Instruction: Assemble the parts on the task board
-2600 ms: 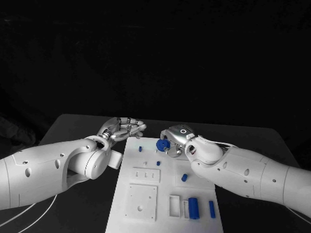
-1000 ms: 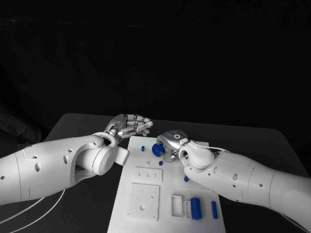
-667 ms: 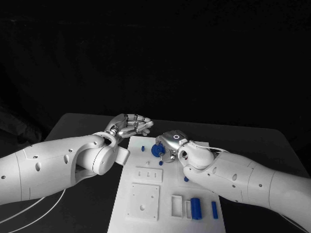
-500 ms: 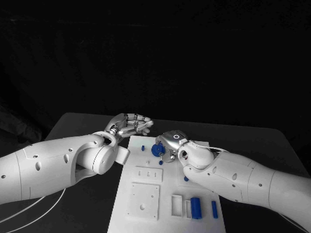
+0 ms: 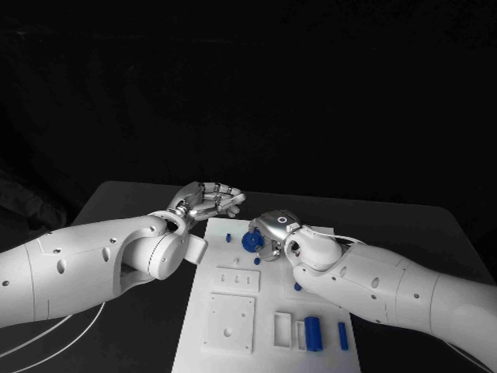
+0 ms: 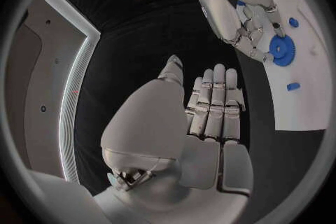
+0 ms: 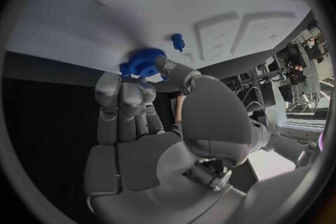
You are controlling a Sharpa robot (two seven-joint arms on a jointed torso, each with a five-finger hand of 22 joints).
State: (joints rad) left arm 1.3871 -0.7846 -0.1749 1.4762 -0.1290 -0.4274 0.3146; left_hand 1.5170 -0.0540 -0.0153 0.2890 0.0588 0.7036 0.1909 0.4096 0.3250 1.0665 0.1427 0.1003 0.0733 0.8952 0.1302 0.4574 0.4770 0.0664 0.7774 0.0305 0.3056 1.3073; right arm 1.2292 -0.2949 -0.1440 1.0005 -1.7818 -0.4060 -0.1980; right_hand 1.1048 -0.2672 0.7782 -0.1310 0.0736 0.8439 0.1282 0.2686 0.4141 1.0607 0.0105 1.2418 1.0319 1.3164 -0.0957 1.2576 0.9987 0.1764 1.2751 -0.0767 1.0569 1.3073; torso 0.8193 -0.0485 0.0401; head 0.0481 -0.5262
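In the head view, the white rectangular task board (image 5: 248,299) lies on the black surface (image 5: 126,203) with its long axis running from 12 to 6 o'clock. The right robot hand (image 5: 273,231) sits over the board's far end and grips a small blue toothed gear (image 5: 252,241) between its fingertips; the gear lies at the hand's 8 o'clock side, close to the board. The left robot hand (image 5: 207,202) hovers just off the board's far left corner, at about 11 o'clock from the gear, holding nothing, its fingers partly curled. At the board's near end, around 5 o'clock, a thick blue cylinder (image 5: 314,333) and a thinner blue bar (image 5: 342,335) lie side by side, both with their long axes along the board's length. A small blue peg (image 5: 298,286) lies between them and the gear.

In the left wrist view, the left robot hand (image 6: 210,123) holds its fingers straight and close together, empty. Beyond it the right robot hand (image 6: 245,11) pinches the blue gear (image 6: 283,51), whose flat face is turned toward the camera, over the white board (image 6: 308,89).

In the right wrist view, the right robot hand (image 7: 150,123) closes its fingertips (image 7: 126,92) around the gear (image 7: 143,63), which is against or just over the board (image 7: 175,0); contact cannot be told. A small blue stud (image 7: 178,41) stands near it on the board.
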